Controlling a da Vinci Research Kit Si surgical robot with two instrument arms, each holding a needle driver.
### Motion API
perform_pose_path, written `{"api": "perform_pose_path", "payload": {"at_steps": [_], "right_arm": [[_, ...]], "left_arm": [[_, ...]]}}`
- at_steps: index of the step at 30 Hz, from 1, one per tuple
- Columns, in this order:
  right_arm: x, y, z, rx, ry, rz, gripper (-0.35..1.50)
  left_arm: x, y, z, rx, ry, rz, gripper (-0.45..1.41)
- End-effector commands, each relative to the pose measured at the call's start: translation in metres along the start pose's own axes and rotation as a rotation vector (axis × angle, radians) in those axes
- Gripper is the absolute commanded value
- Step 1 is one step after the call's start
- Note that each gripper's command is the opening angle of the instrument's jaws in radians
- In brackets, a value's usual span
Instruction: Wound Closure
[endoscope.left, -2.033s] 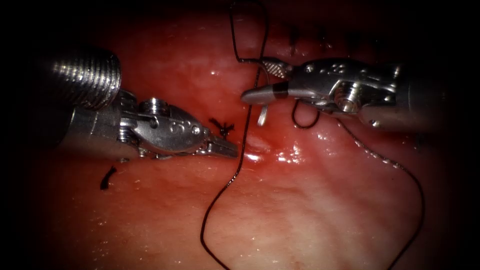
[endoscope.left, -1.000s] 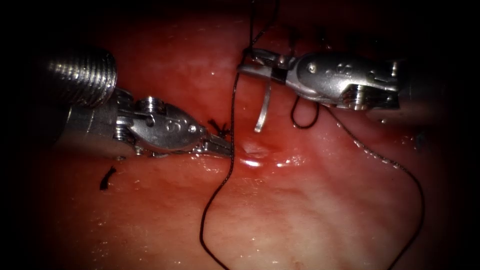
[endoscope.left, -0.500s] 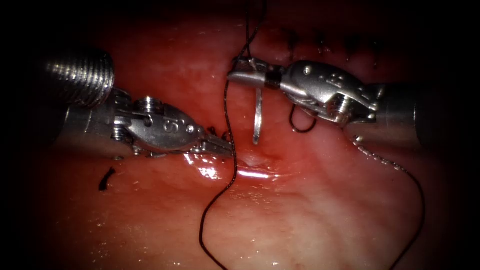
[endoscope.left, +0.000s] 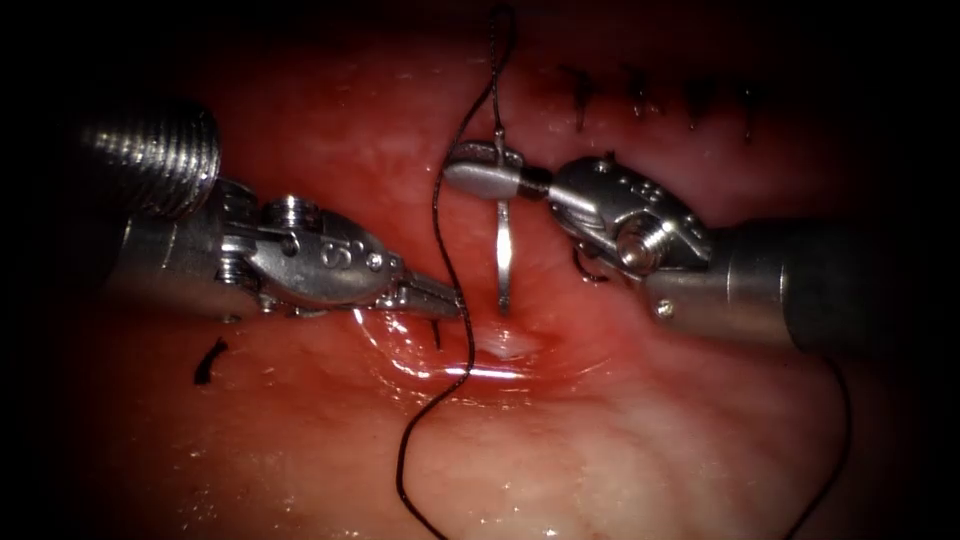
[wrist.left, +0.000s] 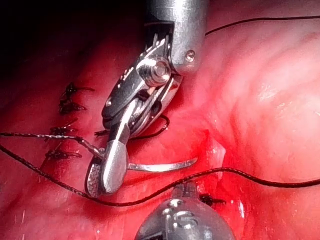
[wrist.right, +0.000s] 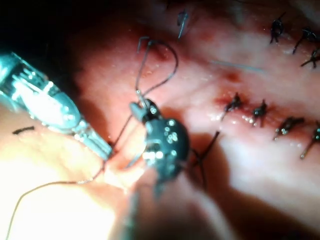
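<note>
The right arm's steel gripper (endoscope.left: 480, 172) is clamped on the thread end of the curved silver needle (endoscope.left: 503, 255), which hangs point-down above the glistening red-and-pale tissue (endoscope.left: 620, 440), clear of it and just above the wet cut (endoscope.left: 500, 345). The left arm's steel gripper (endoscope.left: 445, 300) is closed to a narrow tip beside the dark braided thread (endoscope.left: 440, 210) at the cut's left edge; whether it grips the thread I cannot tell. A row of dark finished stitches (endoscope.left: 660, 100) lies near the tissue's far edge.

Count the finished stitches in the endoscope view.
4, in a row at the top right. The right tool or the dark edge may hide more.
</note>
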Motion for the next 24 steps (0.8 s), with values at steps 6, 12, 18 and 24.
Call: {"api": "perform_pose_path", "payload": {"at_steps": [6, 12, 18, 24], "right_arm": [[-0.0008, -0.0011, 0.0006, 0.023, -0.067, 0.161, -0.35], [-0.0015, -0.0019, 0.0006, 0.059, -0.089, 0.257, -0.35], [-0.002, -0.0026, 0.0008, 0.079, -0.107, 0.306, -0.35], [-0.0023, -0.0034, 0.0009, 0.093, -0.115, 0.377, -0.35]], "left_arm": [[0.0002, -0.0001, 0.0006, 0.003, 0.0, 0.007, -0.15], [0.0002, -0.0003, 0.0002, 0.005, -0.001, 0.007, -0.15], [0.0002, -0.0004, 0.0, 0.009, -0.002, 0.006, -0.15], [0.0003, -0.0004, 0.0, 0.008, -0.002, 0.006, -0.16]]}}
